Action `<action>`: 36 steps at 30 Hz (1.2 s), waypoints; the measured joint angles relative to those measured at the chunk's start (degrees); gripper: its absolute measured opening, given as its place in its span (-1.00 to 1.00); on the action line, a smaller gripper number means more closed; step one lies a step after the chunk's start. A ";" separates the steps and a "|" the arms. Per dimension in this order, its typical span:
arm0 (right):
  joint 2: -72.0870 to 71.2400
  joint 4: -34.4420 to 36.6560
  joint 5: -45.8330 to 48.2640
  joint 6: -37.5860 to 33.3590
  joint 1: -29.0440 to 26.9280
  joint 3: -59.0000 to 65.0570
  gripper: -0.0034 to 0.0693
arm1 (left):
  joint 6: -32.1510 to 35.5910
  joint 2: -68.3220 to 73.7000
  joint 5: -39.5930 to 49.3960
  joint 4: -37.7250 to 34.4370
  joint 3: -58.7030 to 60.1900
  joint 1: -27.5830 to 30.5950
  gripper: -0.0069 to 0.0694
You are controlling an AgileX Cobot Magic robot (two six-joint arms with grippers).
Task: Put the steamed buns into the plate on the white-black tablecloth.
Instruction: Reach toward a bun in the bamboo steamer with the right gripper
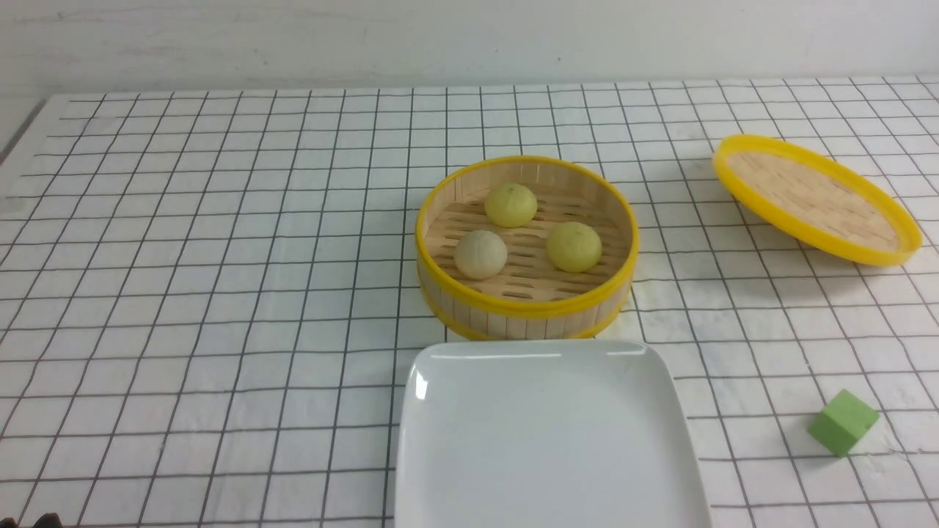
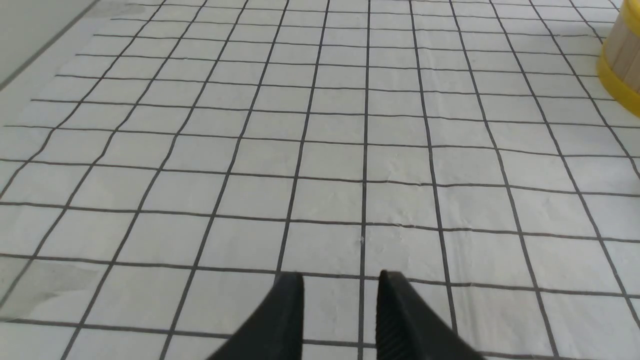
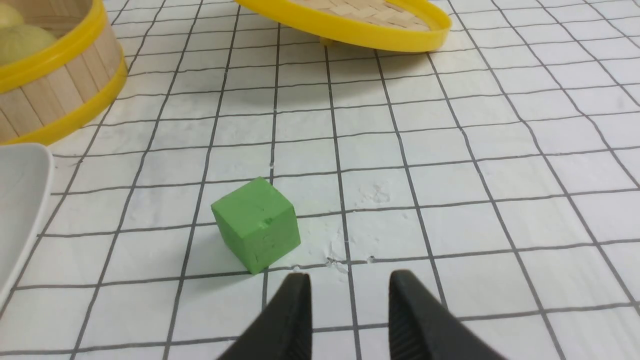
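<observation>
Sitting in the bamboo steamer [image 1: 528, 304] just behind the plate [image 1: 543, 440], the three steamed buns [image 1: 574, 246] were ahead-left of the right gripper [image 3: 350, 300], probably closer than the left gripper [image 2: 340, 300], with both sets of jaws apart and empty.

A round bamboo steamer [image 1: 513, 320] with yellow rims at top and base stood uncovered at the centre of the scene, with its slatted wooden wall upright and its slatted floor visible. Its lid [image 1: 814, 198], a shallow yellow-rimmed disc with the woven bamboo face turned upward, lay well apart to the steamer's right, tilted rather than flat, with a shadow beneath the raised side. A green cube [image 1: 843, 423] sat at the right front, well apart from both, with one vertical edge turned toward the front camera, and a plain pale wall [image 1: 469, 37] closed the background.
</observation>
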 joint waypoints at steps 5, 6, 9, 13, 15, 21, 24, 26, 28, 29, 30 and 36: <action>0.00 0.00 0.00 0.00 0.00 0.00 -0.25 | 0.00 0.00 0.00 0.00 0.00 0.00 -0.19; 0.00 0.00 0.00 0.00 0.00 0.00 -0.25 | 0.00 0.00 0.00 0.00 0.00 0.00 -0.19; 0.00 -0.05 0.00 0.00 0.00 0.00 -0.25 | 0.00 0.00 0.00 0.00 0.00 0.00 -0.19; 0.00 -0.58 0.00 0.00 0.00 0.00 -0.25 | 0.00 0.00 0.00 0.18 0.00 0.00 -0.19; 0.00 0.75 -0.38 1.40 0.00 0.04 -0.25 | -1.27 0.00 0.00 -1.20 0.00 0.00 -0.19; 0.00 22.99 -1.63 19.49 0.00 0.47 -0.25 | -22.29 0.00 0.21 -25.88 0.01 0.00 -0.19; 0.00 28.13 -1.84 24.03 0.00 0.47 -0.25 | -30.78 0.00 0.50 -34.93 0.12 0.00 -0.19; 0.00 29.69 -2.01 25.13 0.00 0.47 -0.25 | -35.11 0.00 0.65 -39.09 0.12 0.00 -0.19; 0.00 30.11 -2.01 25.31 0.00 0.47 -0.25 | -36.62 0.00 0.54 -40.56 0.12 0.00 -0.19; 0.00 30.23 -2.06 25.31 0.00 0.52 -0.25 | -36.97 0.00 0.23 -40.86 0.12 0.00 -0.19; 0.00 30.23 -2.12 25.31 0.00 0.52 -0.25 | -37.11 0.00 -0.44 -41.11 0.12 0.00 -0.19; 0.47 24.85 -2.04 21.95 0.00 -7.34 -0.39 | -24.64 0.00 1.15 -41.60 -5.85 0.00 -0.38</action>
